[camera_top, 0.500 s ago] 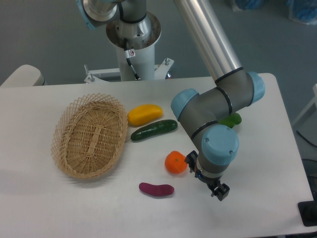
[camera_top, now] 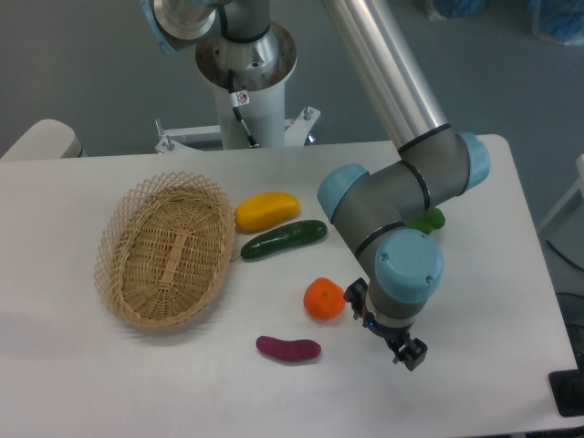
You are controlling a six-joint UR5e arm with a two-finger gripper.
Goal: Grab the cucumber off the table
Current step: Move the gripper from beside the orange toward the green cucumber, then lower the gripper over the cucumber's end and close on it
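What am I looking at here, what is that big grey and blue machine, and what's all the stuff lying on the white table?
It is a robot arm, filmed by one fixed camera looking down from the front. Its gripper hangs over the table near the front right; whether it is open is unclear, and it seems to hold nothing. On the table lie a wicker basket, a yellow fruit, a dark green cucumber, an orange, a purple sweet potato, and something green mostly hidden behind the arm.

One fixed view: raised, facing the arm's pedestal [camera_top: 246, 87] across the table [camera_top: 137, 383], angled downward. Mid-range; nearly the whole tabletop in frame, the basket [camera_top: 164, 251] left of the pedestal. No second view to overlap.
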